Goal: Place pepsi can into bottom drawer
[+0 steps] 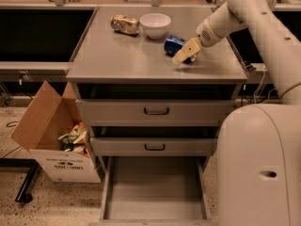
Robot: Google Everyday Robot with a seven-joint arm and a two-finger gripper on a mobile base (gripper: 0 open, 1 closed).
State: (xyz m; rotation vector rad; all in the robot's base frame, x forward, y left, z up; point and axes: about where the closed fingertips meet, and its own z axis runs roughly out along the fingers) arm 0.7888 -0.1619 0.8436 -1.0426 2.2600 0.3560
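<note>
the bottom drawer [155,192] stands pulled out at six o'clock of the cabinet. its grey floor is bare, so the opening is done and nothing is in it yet. up on the cabinet top [117,62] the snack packet [125,24] lies at eleven o'clock with the white bowl [155,24] just beside it. the pepsi can [173,44] lies on its side at four o'clock of the bowl, and i judge it not lifted. my gripper [186,53] is at the can's four o'clock side, against it. i judge the grasp, the carry down and the release into the drawer are all left. i cannot tell whether my gripper is clamped on the can or only resting against it, since it covers the can's right part. the drawer's front edge is cut off at six o'clock. my base [258,173] hides the cabinet's lower right side.
</note>
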